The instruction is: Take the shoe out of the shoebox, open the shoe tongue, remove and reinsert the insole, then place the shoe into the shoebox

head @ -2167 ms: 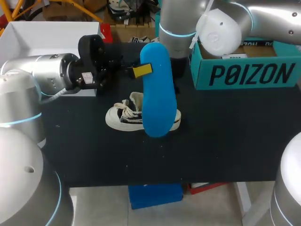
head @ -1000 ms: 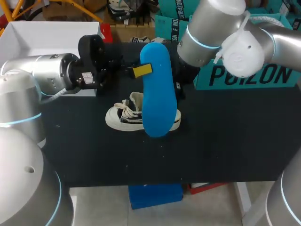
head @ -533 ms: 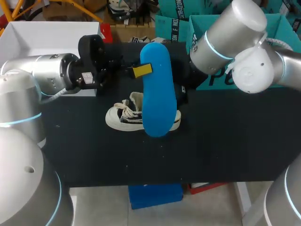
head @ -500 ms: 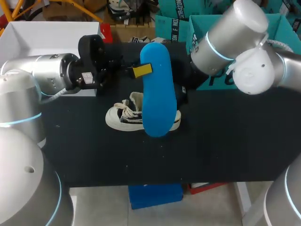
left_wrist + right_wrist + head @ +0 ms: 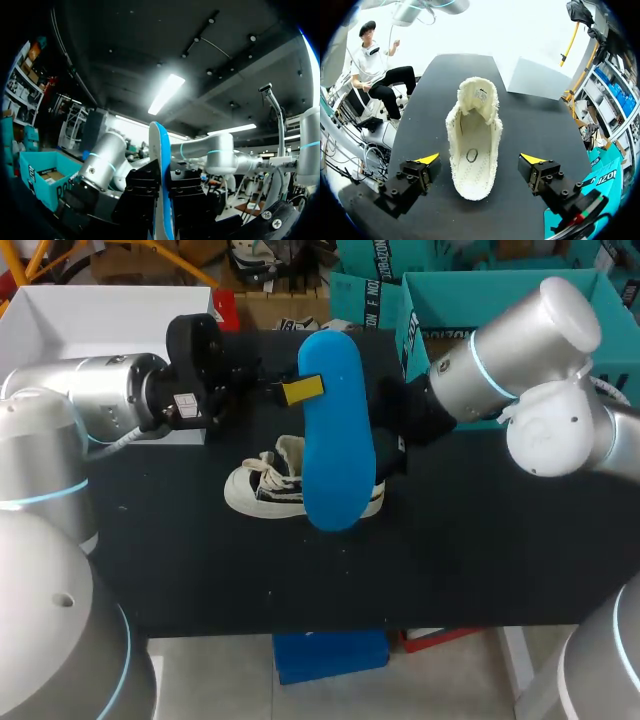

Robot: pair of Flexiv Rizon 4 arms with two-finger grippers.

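The right arm has changed its tilt over the last couple of seconds, while its gripper has stayed low over the table (image 5: 480, 540), turning almost in place. The left arm (image 5: 90, 405) has not budged in that time. The left gripper (image 5: 305, 390) is clenched on the blue insole (image 5: 335, 430): in the left wrist view its black fingers (image 5: 145, 192) press the thin blue edge from both sides, and the insole (image 5: 159, 150) stands up out of the jaws and runs on well ahead of them. From the head camera the insole hangs crosswise above the shoe (image 5: 262, 485) and hides its heel half. The shoe sits upright on its sole on the table, outside the shoebox, white toe and loose laces pointing toward the left arm's side. The right gripper (image 5: 480, 159) is released, its jaws spread wide; the shoe (image 5: 472, 145) lies between and just ahead of them, mouth gaping and fleecy lining showing, with dark table visible between it and each yellow tip. From the head camera that gripper's tips are hidden behind the insole. A white box (image 5: 90, 310) sits at the far corner behind the left arm.
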